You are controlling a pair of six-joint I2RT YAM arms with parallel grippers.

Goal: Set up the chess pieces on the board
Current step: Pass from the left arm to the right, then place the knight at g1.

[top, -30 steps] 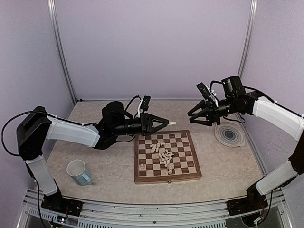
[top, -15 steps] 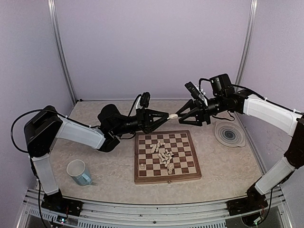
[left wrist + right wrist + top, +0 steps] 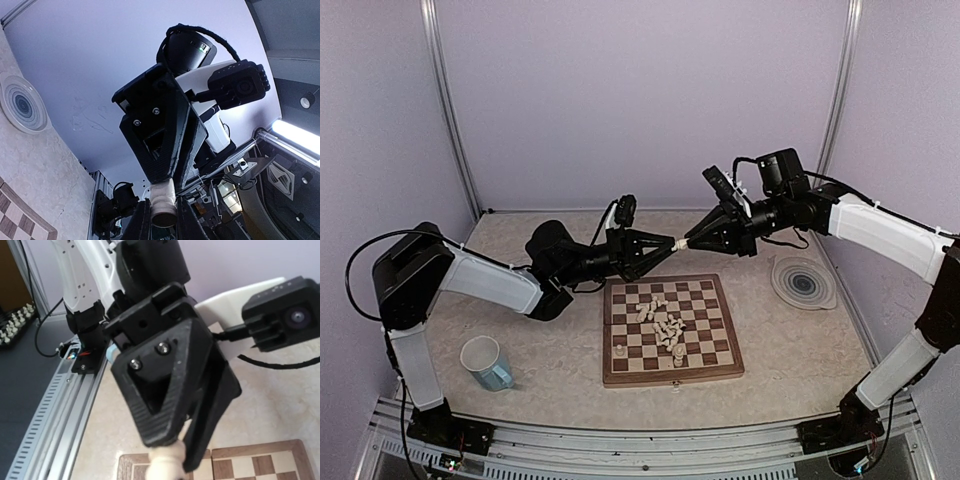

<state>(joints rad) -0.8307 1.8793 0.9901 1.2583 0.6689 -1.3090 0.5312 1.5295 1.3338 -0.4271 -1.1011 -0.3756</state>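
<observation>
A cream chess piece [image 3: 682, 243] hangs in the air beyond the far edge of the board [image 3: 670, 378], gripped from both sides. My left gripper [image 3: 672, 243] is shut on its base end; in the left wrist view my fingers flank the piece [image 3: 162, 207]. My right gripper [image 3: 692, 241] has its fingers closed on the other end, and it also shows in the left wrist view [image 3: 170, 182]. The right wrist view shows the left gripper [image 3: 177, 440] on the piece [image 3: 165, 462]. Several cream pieces [image 3: 665, 325] lie heaped on the board's middle; one [image 3: 620, 350] stands at the near left.
A blue-grey mug [image 3: 487, 362] stands on the table at the near left. A round ringed plate [image 3: 804, 283] lies right of the board and also shows in the left wrist view [image 3: 22, 102]. The board's far edge [image 3: 250, 465] shows below the grippers.
My right gripper moved a short way left to the piece, then closed from about half open onto the piece's free end. My left gripper rose slightly with the piece.
</observation>
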